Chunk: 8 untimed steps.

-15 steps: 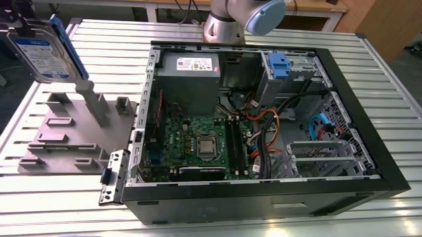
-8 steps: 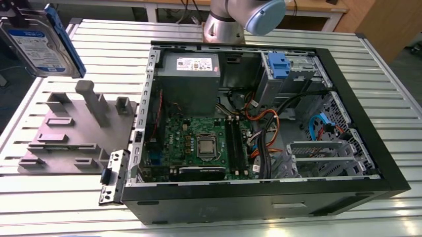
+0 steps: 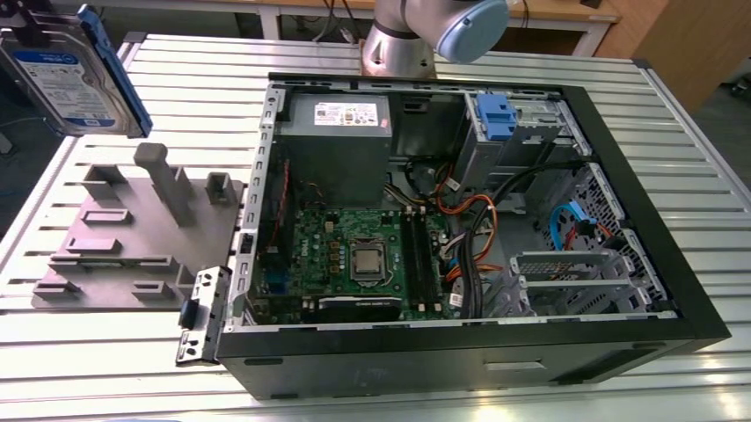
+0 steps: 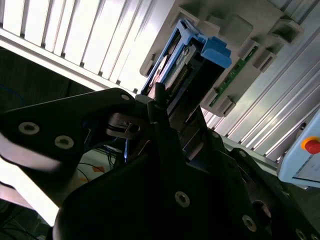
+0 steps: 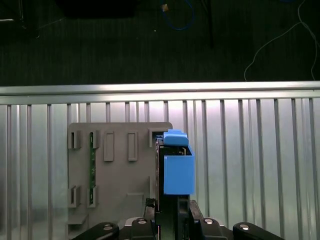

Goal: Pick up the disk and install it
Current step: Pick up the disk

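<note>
Pick-up looks complete: the black gripper [image 5: 170, 206] clamps the silver hard-drive disk in blue plastic rails [image 3: 59, 70], aloft over the slatted metal table's [image 3: 681, 132] edge above the grey fixture plate [image 3: 118, 220]. Installation in the open black computer case [image 3: 470, 352] is not yet done.

I work over a slatted aluminium table [image 3: 83, 352]. Bright light glares off its slats [image 4: 75, 35] in the second wrist view. Past the table edge, the first wrist view shows a dark floor [image 5: 100, 50] with a blue cable [image 5: 165, 7] and a pale cable [image 5: 280, 39] lying loose. Behind the table stands a wood-topped bench [image 3: 551, 12] on white legs, with a wooden panel [image 3: 674, 40] at the exterior view's right.
</note>
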Motion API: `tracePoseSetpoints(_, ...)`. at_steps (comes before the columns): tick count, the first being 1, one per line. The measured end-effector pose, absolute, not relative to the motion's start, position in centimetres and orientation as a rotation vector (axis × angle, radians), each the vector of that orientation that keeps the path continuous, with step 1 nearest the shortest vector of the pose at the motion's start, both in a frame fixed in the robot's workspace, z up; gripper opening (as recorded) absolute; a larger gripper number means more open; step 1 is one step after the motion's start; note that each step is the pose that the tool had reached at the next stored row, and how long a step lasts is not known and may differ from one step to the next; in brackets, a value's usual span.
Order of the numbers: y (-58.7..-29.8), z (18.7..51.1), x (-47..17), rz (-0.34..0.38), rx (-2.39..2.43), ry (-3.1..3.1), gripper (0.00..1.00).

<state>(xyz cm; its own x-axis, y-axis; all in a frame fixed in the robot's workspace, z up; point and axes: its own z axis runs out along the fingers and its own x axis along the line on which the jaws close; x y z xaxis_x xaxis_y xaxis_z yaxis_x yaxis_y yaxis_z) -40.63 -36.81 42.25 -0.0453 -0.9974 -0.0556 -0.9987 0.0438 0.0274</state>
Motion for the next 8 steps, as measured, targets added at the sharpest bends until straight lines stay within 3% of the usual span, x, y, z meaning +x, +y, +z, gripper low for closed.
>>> tracePoseSetpoints(8, -36.8, 42.63, -40.63, 0.091, -2.156, 2.254, 0.35)
